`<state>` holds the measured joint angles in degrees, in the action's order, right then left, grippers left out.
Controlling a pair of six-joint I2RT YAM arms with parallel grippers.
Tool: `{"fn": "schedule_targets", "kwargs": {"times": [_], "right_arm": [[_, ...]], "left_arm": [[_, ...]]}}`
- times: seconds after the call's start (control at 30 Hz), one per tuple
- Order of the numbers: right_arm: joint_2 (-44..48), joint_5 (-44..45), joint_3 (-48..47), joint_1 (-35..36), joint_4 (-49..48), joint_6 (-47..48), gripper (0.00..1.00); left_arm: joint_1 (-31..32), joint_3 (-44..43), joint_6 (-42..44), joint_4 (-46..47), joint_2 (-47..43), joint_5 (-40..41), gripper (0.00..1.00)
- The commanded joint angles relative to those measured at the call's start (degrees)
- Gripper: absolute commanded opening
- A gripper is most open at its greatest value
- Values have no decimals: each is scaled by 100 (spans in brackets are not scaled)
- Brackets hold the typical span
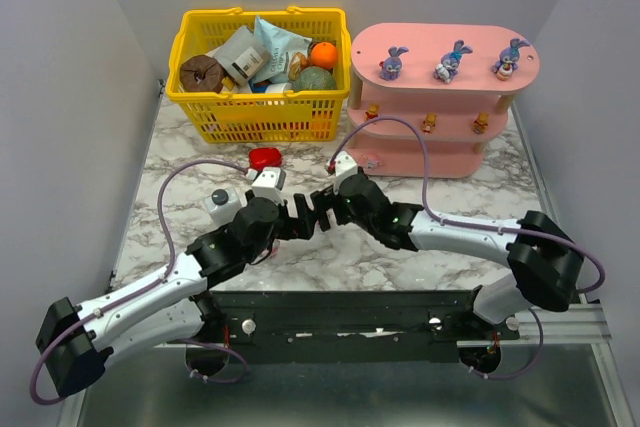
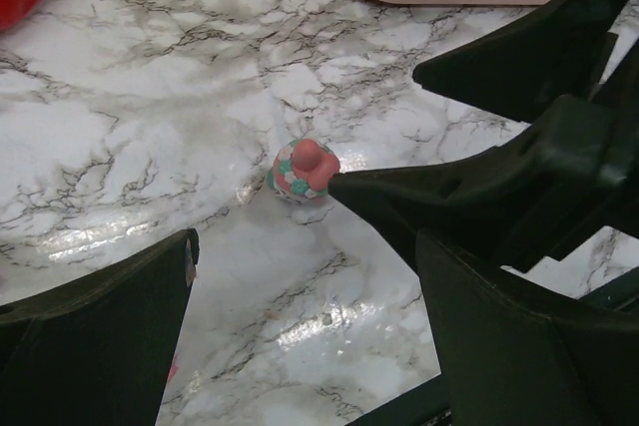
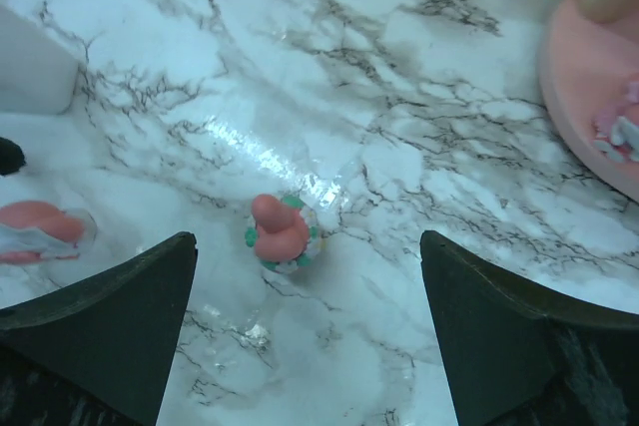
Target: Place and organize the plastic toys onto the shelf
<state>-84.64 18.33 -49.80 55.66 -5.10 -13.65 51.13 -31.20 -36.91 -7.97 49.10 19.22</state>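
A pink-white toy with green spots [image 3: 282, 233] stands on the marble table, ahead of my open right gripper [image 3: 308, 242]. In the left wrist view the same toy [image 2: 303, 169] sits ahead of my open, empty left gripper [image 2: 308, 281], clear of the right-gripper fingers [image 2: 439, 192]. From above, both grippers [image 1: 300, 217] [image 1: 326, 201] meet tip to tip and hide it. The pink shelf [image 1: 445, 152] holds three purple-blue bunnies [image 1: 449, 62] on top, three orange toys [image 1: 429, 123] on the middle tier and a pink-white toy [image 1: 372, 160] on the bottom board. Another pink-white toy [image 3: 40, 229] lies at the left.
A yellow basket [image 1: 258, 112] full of packets stands at the back left. A red heart-shaped object [image 1: 264, 158] and a white bottle with a dark cap [image 1: 220, 199] lie just behind the left gripper. The shelf's bottom board [image 3: 584, 87] is close on the right.
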Motion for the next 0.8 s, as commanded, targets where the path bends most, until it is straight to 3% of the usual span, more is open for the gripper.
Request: {"fn": "schedule_targets", "kwargs": {"times": [0.0,0.3,0.57,0.67,0.77], "right_arm": [[-517,-313,6,94,-298,100,100],[-1265,892,-626,551,289,-1411,99],[-1942,1506,-1146,578,1072,-2282,87],[-2039,1665,-1155,569,1126,-2291,78],[-2065,1736,-1137,551,1117,-2195,46]], "left_arm": [[2,-202,-124,-415,-321,64,99],[2,-404,-141,-917,-937,55,99],[2,-431,-150,-1058,-1210,99,99],[11,-431,-142,-1032,-1210,64,99],[2,-405,-141,-988,-1192,29,99]]}}
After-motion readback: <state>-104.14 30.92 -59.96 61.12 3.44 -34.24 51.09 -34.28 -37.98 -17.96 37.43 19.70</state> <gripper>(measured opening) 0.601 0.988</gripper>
